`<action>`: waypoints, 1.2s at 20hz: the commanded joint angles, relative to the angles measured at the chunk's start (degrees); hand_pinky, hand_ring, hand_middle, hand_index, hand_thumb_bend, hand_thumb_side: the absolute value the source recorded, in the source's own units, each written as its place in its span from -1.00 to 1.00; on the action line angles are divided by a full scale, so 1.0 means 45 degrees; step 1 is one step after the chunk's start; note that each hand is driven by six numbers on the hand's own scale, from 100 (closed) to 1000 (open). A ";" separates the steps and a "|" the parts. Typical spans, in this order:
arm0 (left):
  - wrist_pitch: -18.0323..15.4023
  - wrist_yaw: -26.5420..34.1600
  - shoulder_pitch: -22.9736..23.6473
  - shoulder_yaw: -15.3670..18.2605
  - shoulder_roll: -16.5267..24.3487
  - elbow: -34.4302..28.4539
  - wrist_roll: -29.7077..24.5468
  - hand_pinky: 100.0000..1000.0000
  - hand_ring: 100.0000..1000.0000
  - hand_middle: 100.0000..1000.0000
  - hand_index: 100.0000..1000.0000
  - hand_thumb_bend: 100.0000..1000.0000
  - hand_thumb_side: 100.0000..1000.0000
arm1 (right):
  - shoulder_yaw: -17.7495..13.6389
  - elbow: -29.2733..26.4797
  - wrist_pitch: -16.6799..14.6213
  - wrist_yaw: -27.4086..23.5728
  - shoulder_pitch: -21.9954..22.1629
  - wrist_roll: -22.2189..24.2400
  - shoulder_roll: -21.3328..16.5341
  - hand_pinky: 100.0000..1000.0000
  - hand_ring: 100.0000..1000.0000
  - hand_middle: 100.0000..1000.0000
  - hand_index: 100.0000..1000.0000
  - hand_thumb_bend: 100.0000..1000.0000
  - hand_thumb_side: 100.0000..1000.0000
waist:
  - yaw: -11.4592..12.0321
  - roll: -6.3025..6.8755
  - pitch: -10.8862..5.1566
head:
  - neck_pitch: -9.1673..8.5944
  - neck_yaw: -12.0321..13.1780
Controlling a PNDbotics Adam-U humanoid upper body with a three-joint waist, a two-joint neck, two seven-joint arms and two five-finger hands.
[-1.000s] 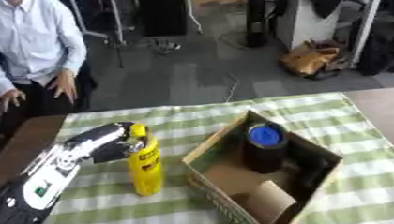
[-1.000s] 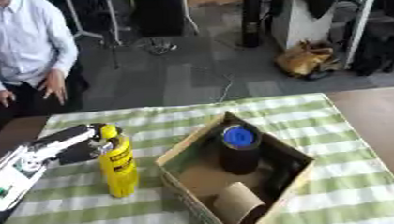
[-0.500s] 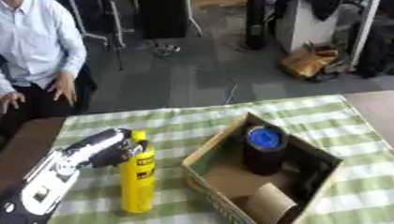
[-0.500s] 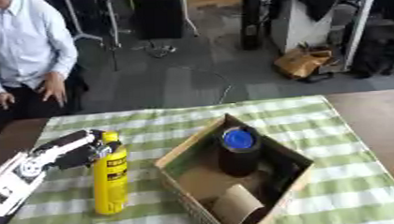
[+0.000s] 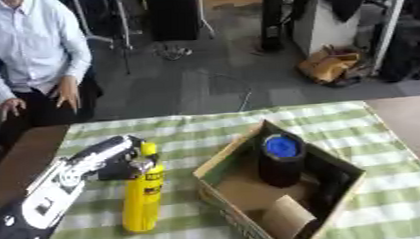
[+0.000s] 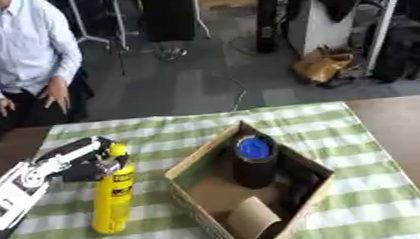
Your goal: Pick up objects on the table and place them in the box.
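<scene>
Yellow canister point(image 5: 142, 199) is tilted over the desk point(image 5: 188, 137), which is wearing a green-and-white checked cloth, just left of the cardboard box point(image 5: 228, 158); left hand point(image 5: 119, 159) is sitting at the canister's top, by the nozzle and upper neck; it is touching there, but I cannot tell whether the fingers are curling round it or just resting against it; right hand is not showing in either view.

Box is already holding a dark cylinder with a blue lid point(image 5: 281, 159), a cardboard roll point(image 5: 285, 220) and something dark along its right wall.

Handling guess: the canister is looking like rigid metal, smooth and probably slippery, tall and narrow so easy to tip; likely fairly heavy if full; holding high near the nozzle is risking swing or slip; the mid-body, around the label, is seeming the safer place to wrap the fingers; free room in the box is looking tight, so it probably needs lowering in at a tilt or lying down.
</scene>
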 commanded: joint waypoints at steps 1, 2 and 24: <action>-0.0128 0.0153 -0.0031 0.0137 0.0211 -0.0160 0.0477 -0.66 -0.22 -0.04 0.26 -1.00 0.04 | -0.0066 -0.0206 -0.0319 -0.0071 -0.0235 -0.0252 -0.0058 0.55 0.41 0.28 0.08 -1.00 0.90 | 0.0006 -0.0046 -0.0153 | -0.0115 -0.0034; -0.0186 0.0176 -0.0042 0.0164 0.0212 -0.0216 0.0694 -0.69 -0.25 -0.08 0.24 -1.00 -0.04 | -0.0065 -0.0206 -0.0319 -0.0069 -0.0237 -0.0252 -0.0056 0.55 0.42 0.28 0.08 -1.00 0.89 | 0.0011 -0.0052 -0.0156 | -0.0111 -0.0036; 0.0049 0.1115 -0.0224 0.0771 0.0425 -0.1400 0.3394 -0.80 -0.38 -0.18 0.19 -1.00 -0.19 | -0.0125 -0.0206 -0.0346 -0.0039 -0.0263 -0.0252 -0.0083 0.56 0.42 0.28 0.07 -1.00 0.86 | 0.0054 -0.0035 -0.0219 | -0.0021 -0.0080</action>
